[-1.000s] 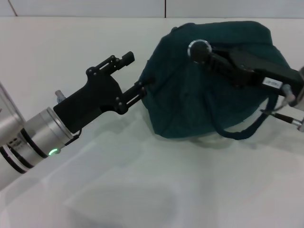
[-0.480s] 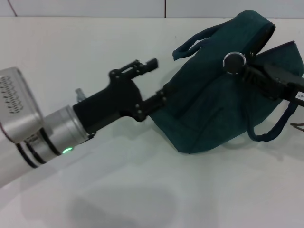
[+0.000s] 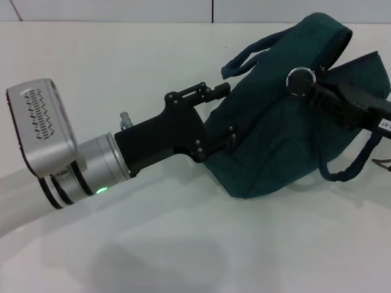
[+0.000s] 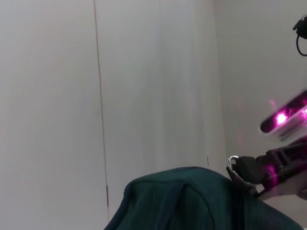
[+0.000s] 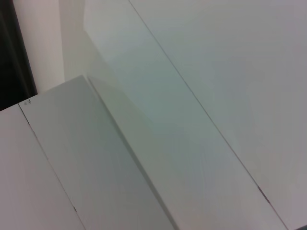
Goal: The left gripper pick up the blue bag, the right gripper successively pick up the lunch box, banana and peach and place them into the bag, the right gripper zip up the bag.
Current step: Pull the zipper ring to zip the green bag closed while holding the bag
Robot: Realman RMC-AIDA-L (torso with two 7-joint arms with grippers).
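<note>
On the right of the worktop you see the blue bag; the left end effector is pressed, still part open, against its left edge, bracing it while the right end effector grips the zipper ring.

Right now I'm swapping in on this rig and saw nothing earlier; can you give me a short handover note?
Left hand: at the bag's left side, lower finger pressed into the fabric; grip unclear.
Right hand: on top of the bag by the metal ring; grip unclear.
The bag sits on the table, handles loose.
Lunch box, banana and peach are not in view, so packing looks done.
Left: confirm the zip is fully shut.
</note>
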